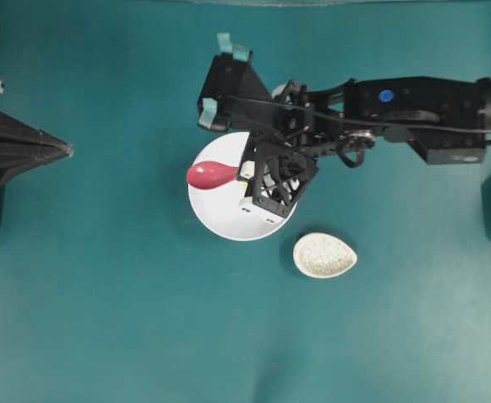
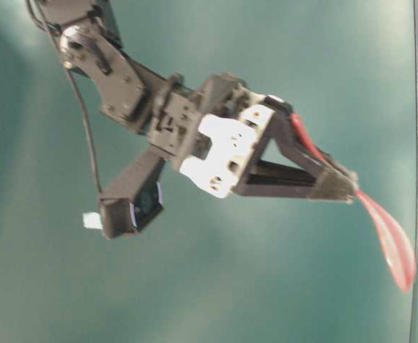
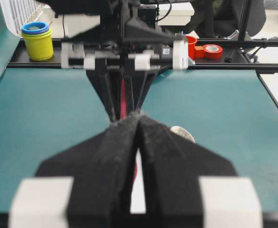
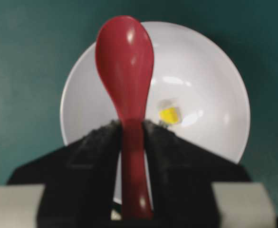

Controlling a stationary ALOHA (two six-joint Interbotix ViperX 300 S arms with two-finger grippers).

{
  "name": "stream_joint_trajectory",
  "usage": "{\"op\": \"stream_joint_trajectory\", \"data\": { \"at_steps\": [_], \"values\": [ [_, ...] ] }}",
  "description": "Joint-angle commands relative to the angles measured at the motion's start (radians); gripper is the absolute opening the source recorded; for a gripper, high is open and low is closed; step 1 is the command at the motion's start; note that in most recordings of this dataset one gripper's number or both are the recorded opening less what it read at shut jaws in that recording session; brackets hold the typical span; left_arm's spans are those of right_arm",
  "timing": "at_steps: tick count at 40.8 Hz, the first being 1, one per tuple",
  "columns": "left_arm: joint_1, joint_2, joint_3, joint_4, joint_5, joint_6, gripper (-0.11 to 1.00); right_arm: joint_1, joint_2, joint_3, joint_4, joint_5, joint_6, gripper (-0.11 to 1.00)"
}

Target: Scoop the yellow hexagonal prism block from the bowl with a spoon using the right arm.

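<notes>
The teal table (image 1: 102, 319) carries the white bowl (image 1: 216, 217) near its middle, and the right arm (image 1: 413, 105) reaches in from the right of the overhead view to hang over that bowl; the right gripper (image 4: 133, 130) is clamped on the handle of the red spoon (image 4: 125, 71), its jaws partly closed against the handle on both sides, the scoop pointing away from the wrist and out over the bowl's rim; the yellow hexagonal prism block (image 4: 169, 114) lies on the bowl's floor, just beside the spoon's neck and apart from the scoop; a small speckled spoon rest (image 1: 324, 255) sits near the bowl, clear of it; the left gripper (image 3: 138, 118) is parked at the table's left edge with its fingers pressed together, holding nothing; from overhead the gripper covers most of the block, and the table-level view is blurred.
</notes>
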Motion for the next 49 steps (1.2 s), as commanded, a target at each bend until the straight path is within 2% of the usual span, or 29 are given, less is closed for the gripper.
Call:
{"op": "stream_joint_trajectory", "data": {
  "at_steps": [1, 7, 15, 23, 32, 49],
  "values": [
    [0.0, 0.009, -0.028, 0.002, -0.002, 0.002, -0.01, 0.0, -0.048, -0.009, 0.003, 0.025, 0.015, 0.23],
    [0.002, 0.009, -0.028, 0.002, 0.011, 0.005, -0.01, 0.0, -0.054, -0.005, 0.003, 0.094, 0.031, 0.23],
    [0.002, 0.006, -0.028, 0.002, 0.028, 0.005, -0.01, 0.0, -0.055, -0.005, 0.005, 0.25, 0.051, 0.23],
    [0.002, 0.003, -0.029, 0.002, 0.031, 0.009, -0.01, 0.0, -0.054, -0.005, 0.003, 0.331, 0.08, 0.23],
    [0.0, 0.003, -0.029, 0.002, 0.032, 0.011, -0.01, 0.002, -0.054, -0.005, 0.005, 0.391, 0.112, 0.23],
    [0.0, 0.005, -0.028, 0.002, 0.032, 0.011, -0.01, -0.006, 0.018, -0.014, 0.005, 0.391, 0.11, 0.23]
  ]
}}
